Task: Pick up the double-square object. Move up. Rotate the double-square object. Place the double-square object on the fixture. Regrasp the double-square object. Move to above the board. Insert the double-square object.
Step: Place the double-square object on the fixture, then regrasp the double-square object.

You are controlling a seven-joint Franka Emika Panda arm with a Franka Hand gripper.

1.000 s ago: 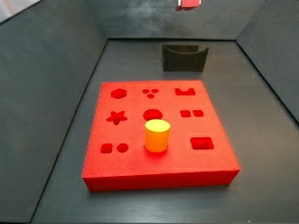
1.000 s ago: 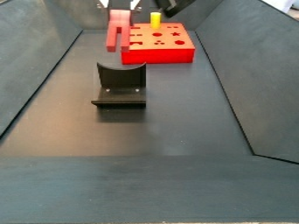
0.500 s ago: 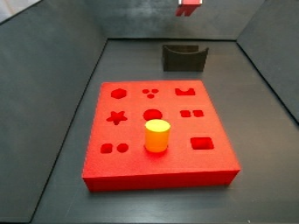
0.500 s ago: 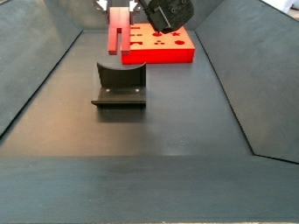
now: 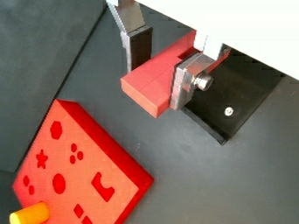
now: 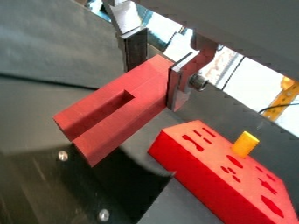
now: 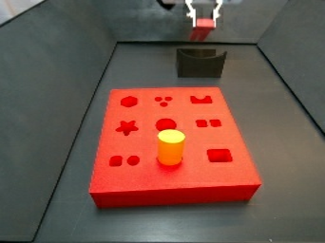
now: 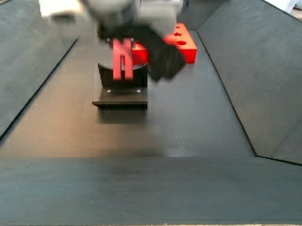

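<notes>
My gripper (image 7: 200, 13) is shut on the red double-square object (image 7: 200, 33) and holds it just above the dark fixture (image 7: 200, 63) at the far end of the floor. In a side view the gripper (image 8: 124, 18) is blurred and the object (image 8: 124, 58) hangs upright, with its lower end at the notch of the fixture (image 8: 120, 91). In both wrist views the gripper (image 5: 162, 77) (image 6: 158, 80) clamps the object (image 5: 152, 83) (image 6: 107, 112) between its silver fingers (image 5: 187, 79) (image 6: 184, 77). The red board (image 7: 191, 185) lies nearer.
A yellow-orange cylinder (image 7: 170, 148) stands in a hole of the board; it also shows in both wrist views (image 5: 30, 214) (image 6: 246, 143). The board (image 8: 183, 51) lies behind the fixture in a side view. Sloped dark walls (image 7: 76, 85) bound the floor.
My gripper has come down with the double-square object, from the top edge of the view to just above the fixture. The board and the cylinder have not moved.
</notes>
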